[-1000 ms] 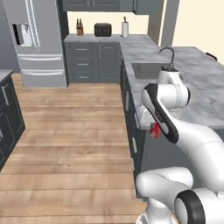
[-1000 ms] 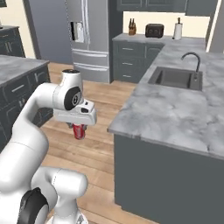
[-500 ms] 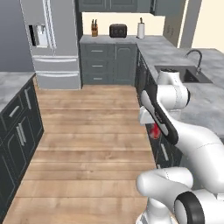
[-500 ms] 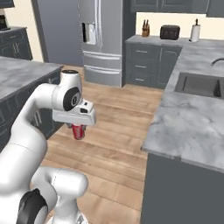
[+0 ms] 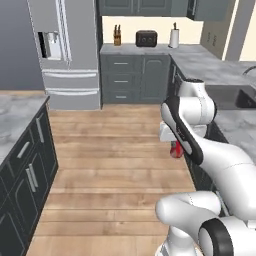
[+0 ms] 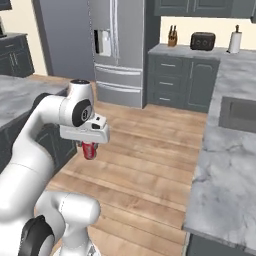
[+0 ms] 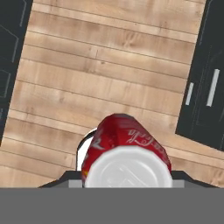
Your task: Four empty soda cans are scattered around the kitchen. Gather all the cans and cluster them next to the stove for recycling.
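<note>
Gripper clamped on one red soda can, carried over the wood floor mid-kitchen; not yet delivered, no stove or other cans in sight.

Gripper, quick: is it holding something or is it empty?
Gripper: closed on a red soda can, carried above the wooden floor.

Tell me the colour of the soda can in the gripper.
Red, with white lettering and a silver top; the soda can shows best in the hand view.
</note>
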